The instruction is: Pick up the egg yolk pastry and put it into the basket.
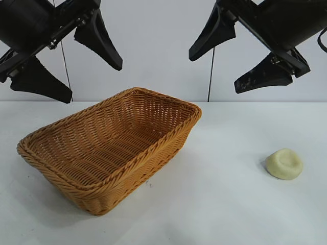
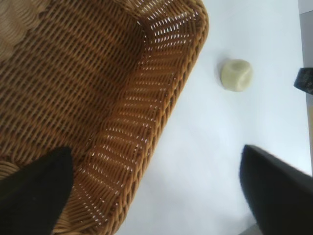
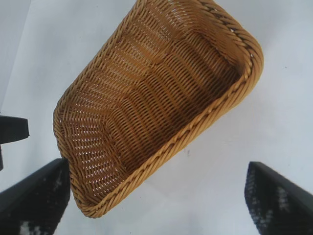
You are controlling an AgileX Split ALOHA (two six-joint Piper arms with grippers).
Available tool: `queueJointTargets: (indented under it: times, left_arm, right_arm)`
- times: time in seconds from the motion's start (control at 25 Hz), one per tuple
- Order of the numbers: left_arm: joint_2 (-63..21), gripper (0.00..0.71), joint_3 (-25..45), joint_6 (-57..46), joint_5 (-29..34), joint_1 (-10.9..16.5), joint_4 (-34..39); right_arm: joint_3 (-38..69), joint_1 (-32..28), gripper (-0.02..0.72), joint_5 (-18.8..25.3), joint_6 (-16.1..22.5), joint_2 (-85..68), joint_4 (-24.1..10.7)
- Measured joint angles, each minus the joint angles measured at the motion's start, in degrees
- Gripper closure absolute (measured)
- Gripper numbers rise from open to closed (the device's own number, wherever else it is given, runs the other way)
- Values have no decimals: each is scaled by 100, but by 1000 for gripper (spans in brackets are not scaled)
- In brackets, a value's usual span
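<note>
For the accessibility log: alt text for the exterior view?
A wicker basket sits empty on a white table, with a small pale pastry lying apart to its right. Above, the left claw and right claw hang open, holding nothing.

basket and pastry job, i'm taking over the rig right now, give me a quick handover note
Left claw: open, holding nothing, raised above the basket's far left side.
Right claw: open, holding nothing, raised above the table, between basket and pastry.
Egg yolk pastry: on the table, to the right of the basket, apart from it, untouched.
Basket: holds nothing.
Done: nothing yet.
Left: grasp the pastry, probably with the right claw since it is nearer, then place it in the basket.
</note>
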Motion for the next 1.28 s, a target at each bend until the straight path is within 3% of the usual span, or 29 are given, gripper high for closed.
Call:
queueJointTargets:
  times: [0.16, 0.4, 0.68, 0.84, 1.04, 1.28]
  left_arm:
    - [-89, 46, 0, -386, 188, 0, 244]
    - [-697, 46, 0, -1544, 579, -30, 1265]
    - [-1164, 46, 13, -3682, 895, -666, 2785]
    - [-1170, 46, 223, -5145, 923, -773, 3486]
    - [-1170, 46, 563, -6473, 923, -773, 3843]
    - [-1163, 46, 603, -7244, 614, -773, 3846]
  right_arm:
    - [0, 0, 12, -1, 0, 0, 0]
    - [0, 0, 12, -17, 0, 0, 0]
    - [0, 0, 12, -17, 0, 0, 0]
    - [0, 0, 12, -17, 0, 0, 0]
    - [0, 0, 12, -17, 0, 0, 0]
    - [0, 0, 12, -17, 6, 0, 0]
